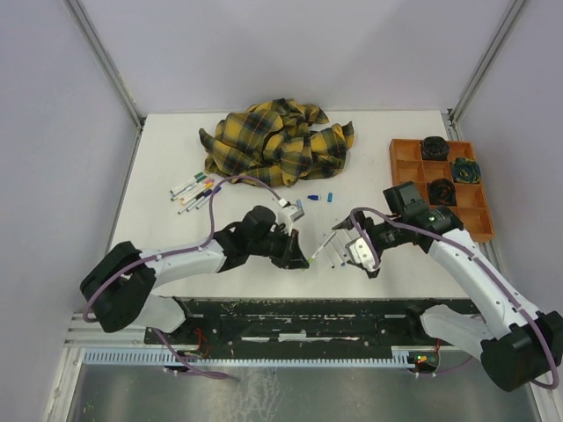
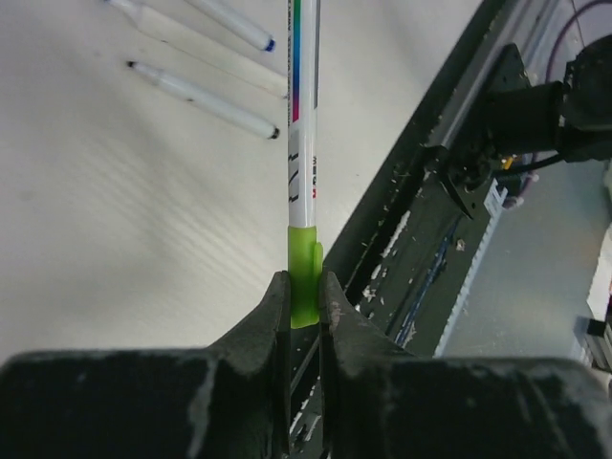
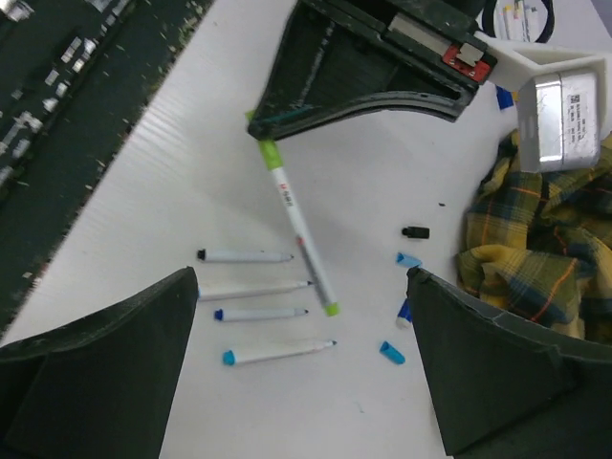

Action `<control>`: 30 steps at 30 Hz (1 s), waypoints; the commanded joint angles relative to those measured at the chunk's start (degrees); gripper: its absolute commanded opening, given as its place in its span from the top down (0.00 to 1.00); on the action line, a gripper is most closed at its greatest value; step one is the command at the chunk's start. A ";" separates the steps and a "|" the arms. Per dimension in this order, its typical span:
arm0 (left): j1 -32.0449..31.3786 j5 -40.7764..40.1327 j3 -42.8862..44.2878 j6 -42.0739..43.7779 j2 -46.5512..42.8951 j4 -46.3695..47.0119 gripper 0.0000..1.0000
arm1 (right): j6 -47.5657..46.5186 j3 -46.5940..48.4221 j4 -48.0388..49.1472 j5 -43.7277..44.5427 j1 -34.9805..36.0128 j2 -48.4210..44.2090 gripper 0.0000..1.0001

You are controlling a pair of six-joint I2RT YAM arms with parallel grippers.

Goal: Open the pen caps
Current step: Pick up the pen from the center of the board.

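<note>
My left gripper [image 2: 304, 298] is closed narrow on the green cap [image 2: 304, 256] of one pen [image 2: 303, 115]. Both fingers [image 2: 273, 320] press the cap from its sides, and the cap is on the barrel, not pulled off.

This pen is over the middle of the table [image 1: 176, 233], close to the near edge. Its white barrel runs from the left gripper toward the right and a little far. It is held clear of the table.

My right gripper [image 3: 301, 282] stands wide, with the two fingers [image 3: 124, 344] well apart, and it holds nothing. In its wrist view the free end of the pen (it has a green tip too) is between these fingers and touches neither.

Near the right gripper, four bare pens [image 3: 253, 289] lie side by side on the table without caps. On their far side are loose caps [image 3: 391, 353], one black and some blue, between them and the plaid cloth [image 1: 277, 141]. The cloth is at the far middle. A bundle of pens [image 1: 193, 191] lies just left of it. An orange tray [image 1: 403, 163] is at the right edge.
</note>
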 commanded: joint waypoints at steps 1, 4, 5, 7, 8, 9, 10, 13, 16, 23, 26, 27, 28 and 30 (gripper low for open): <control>-2.56 7.41 4.80 2.31 4.73 4.70 0.97 | 4.77 -4.35 15.33 10.29 4.72 -0.12 0.02; -3.83 8.18 6.28 2.45 6.82 4.72 0.97 | 3.29 -6.64 16.49 15.93 9.13 0.69 0.11; -4.17 8.36 6.65 2.52 7.23 4.72 0.97 | 2.76 -7.18 16.53 17.23 10.02 1.19 0.15; -4.77 8.66 7.16 2.67 7.62 4.72 0.97 | 1.28 -8.40 16.86 19.45 11.26 2.03 0.24; -4.98 8.83 7.25 2.71 7.69 4.80 0.97 | 0.80 -9.00 17.15 20.29 11.77 2.35 0.29; -5.06 8.98 7.31 2.72 7.72 5.00 0.97 | 0.58 -9.55 17.87 21.06 12.20 2.60 0.33; -5.18 9.22 7.36 2.72 7.80 5.19 0.97 | 0.51 -10.09 18.57 21.90 12.88 2.85 0.36; -5.56 9.86 7.49 2.55 7.77 5.51 0.97 | 0.01 -10.98 19.88 24.51 14.50 3.68 0.47; -5.70 10.29 7.54 2.54 7.67 5.47 0.97 | -0.16 -11.24 20.64 26.24 15.86 4.40 0.61; -5.72 8.12 7.17 2.28 6.48 5.05 0.96 | -0.42 -11.24 19.37 25.57 16.36 3.08 0.92; -5.71 4.58 5.72 1.13 3.86 6.42 0.73 | 1.45 -10.54 18.72 24.73 16.26 2.14 1.00; -5.66 2.98 4.85 0.75 2.38 7.31 0.64 | 2.59 -10.09 18.51 24.47 16.20 1.88 1.00; -5.63 1.55 3.74 0.46 0.65 8.51 0.57 | 3.69 -9.63 18.25 24.08 16.17 1.57 1.00; -5.58 -2.07 1.13 -0.17 -3.39 11.18 0.45 | 5.86 -8.60 17.28 22.77 15.42 0.98 1.00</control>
